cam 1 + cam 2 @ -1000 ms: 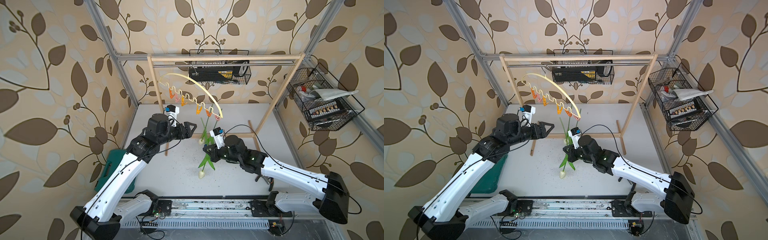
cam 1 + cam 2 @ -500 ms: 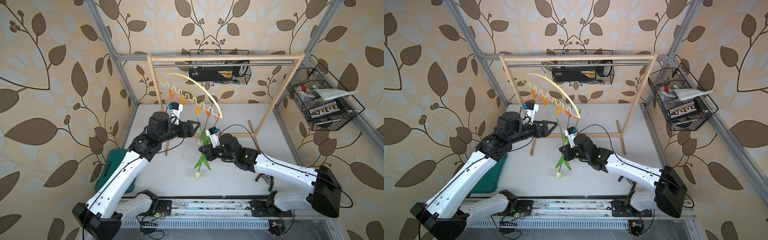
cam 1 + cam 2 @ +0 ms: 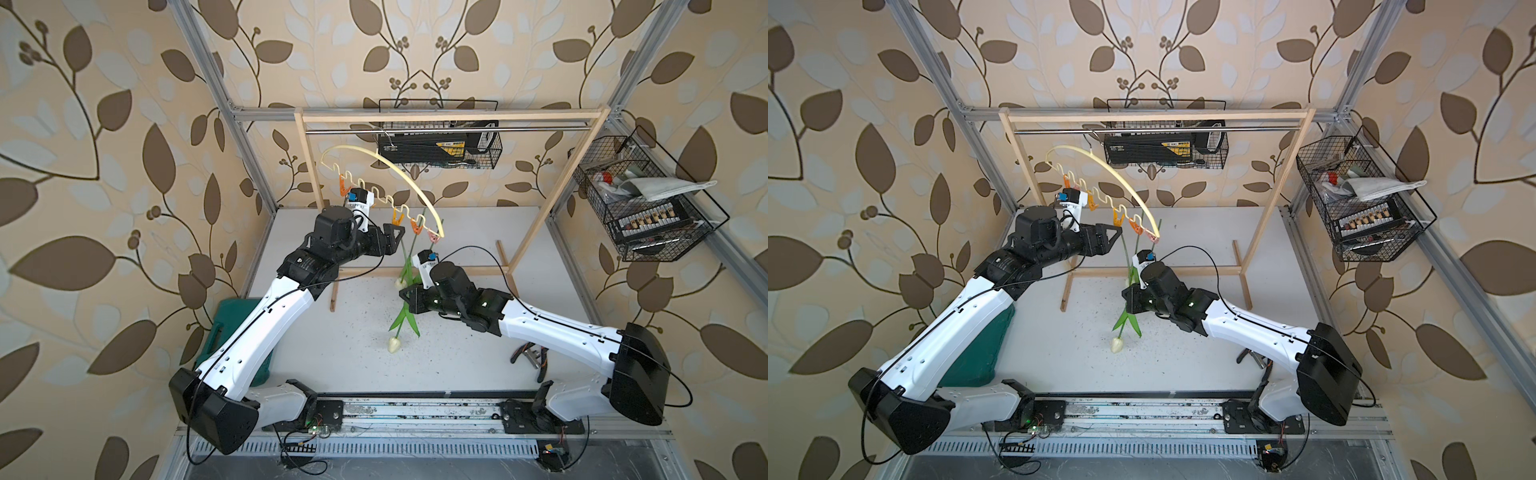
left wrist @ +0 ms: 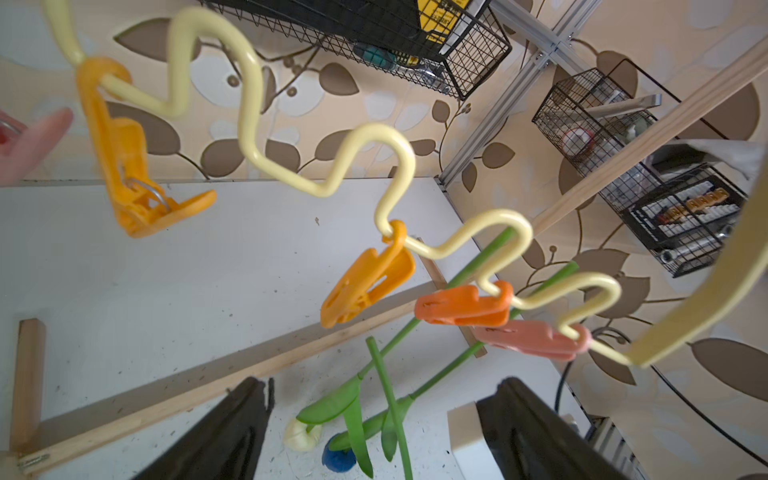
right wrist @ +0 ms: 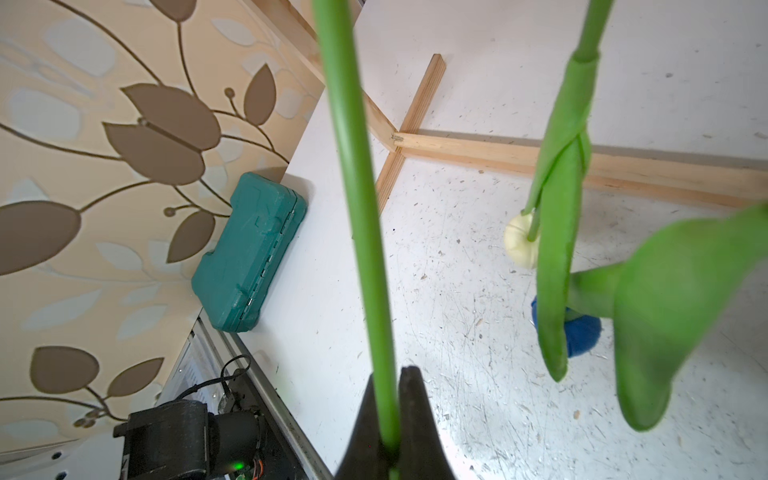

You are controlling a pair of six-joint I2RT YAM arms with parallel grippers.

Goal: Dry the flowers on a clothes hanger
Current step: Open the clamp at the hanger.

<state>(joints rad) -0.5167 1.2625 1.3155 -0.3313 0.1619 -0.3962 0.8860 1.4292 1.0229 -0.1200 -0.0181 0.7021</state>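
The cream clothes hanger hangs by its hook from the rack's rod. Two of the flowers hang head down from it, one stem in the orange pin, one in the pink pin; their cream head and blue head show in the wrist views. My right gripper is shut on the third flower's stem, cream head hanging down. My left gripper is open just below the yellow pin, the stem's tip rising between its fingers.
The wooden-framed rack stands on the white table, its base bar under the hanger. Wire baskets hang on the back wall and right wall. A green case lies left; pliers lie right.
My right gripper has kept the held flower in about the same place. My left gripper has moved toward the rack to just below the yellow pin, staying open.
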